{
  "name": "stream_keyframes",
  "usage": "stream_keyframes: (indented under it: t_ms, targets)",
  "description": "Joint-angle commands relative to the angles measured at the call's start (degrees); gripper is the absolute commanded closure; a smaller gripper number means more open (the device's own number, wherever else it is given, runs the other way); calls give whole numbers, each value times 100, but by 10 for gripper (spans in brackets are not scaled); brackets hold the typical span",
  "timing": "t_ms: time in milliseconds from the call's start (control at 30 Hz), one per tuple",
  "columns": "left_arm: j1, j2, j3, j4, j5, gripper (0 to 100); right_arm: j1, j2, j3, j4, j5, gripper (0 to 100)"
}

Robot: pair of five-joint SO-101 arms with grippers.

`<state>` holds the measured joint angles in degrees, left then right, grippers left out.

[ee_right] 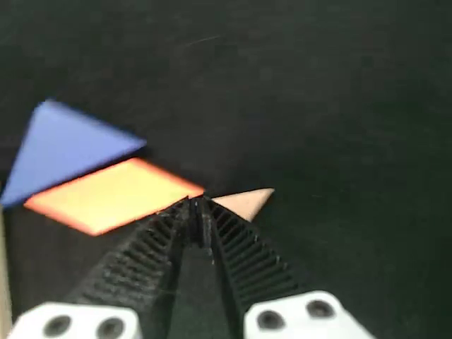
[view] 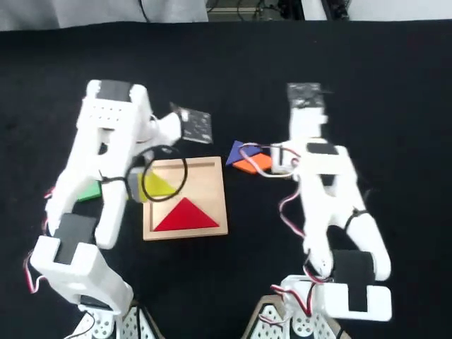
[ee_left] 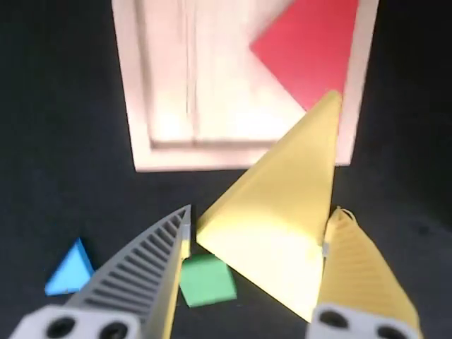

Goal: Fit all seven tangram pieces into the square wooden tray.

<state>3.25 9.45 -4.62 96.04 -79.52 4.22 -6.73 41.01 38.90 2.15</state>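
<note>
Left pincer (ee_left: 261,212) grasping yellow triangle (ee_left: 282,191), held tilted over left part of square wooden tray (view: 205,180), one corner pointing toward red triangle (view: 185,215). Red triangle lies in tray, long edge along near wall, apex pointing away. Green piece (ee_left: 206,280) and light blue triangle (ee_left: 70,270) on counter beside tray. Right pincer (ee_right: 195,208) clenched, tips at edge of orange parallelogram (ee_right: 113,194), its long axis roughly left-right. Blue triangle (ee_right: 63,148) touching orange. Pink piece (ee_right: 244,201) just beside tips.

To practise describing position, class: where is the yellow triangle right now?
In the high view the yellow triangle is held in the left pincer at the left side of the wooden tray, next to the red triangle.
</note>
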Motion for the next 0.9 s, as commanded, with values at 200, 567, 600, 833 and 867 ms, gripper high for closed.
stream_keyframes:
  t_ms: [200, 567, 600, 833, 867]
  targets:
    - [725, -273, 927, -967, -1336, 797, 211, -4, -171, -202, -229, 987]
    - [734, -273, 2035, -2004, -1415, 794, 211, -4, -31, -519, -229, 987]
    - [734, -273, 2123, -2066, -1415, 793, 211, -4, -31, -519, -229, 987]
    - [725, -290, 2185, -2101, -1081, 677, 211, -13, -31, -519, -229, 987]
    - [725, -299, 2185, -2101, -1073, 647, 211, -13, -31, -510, -229, 987]
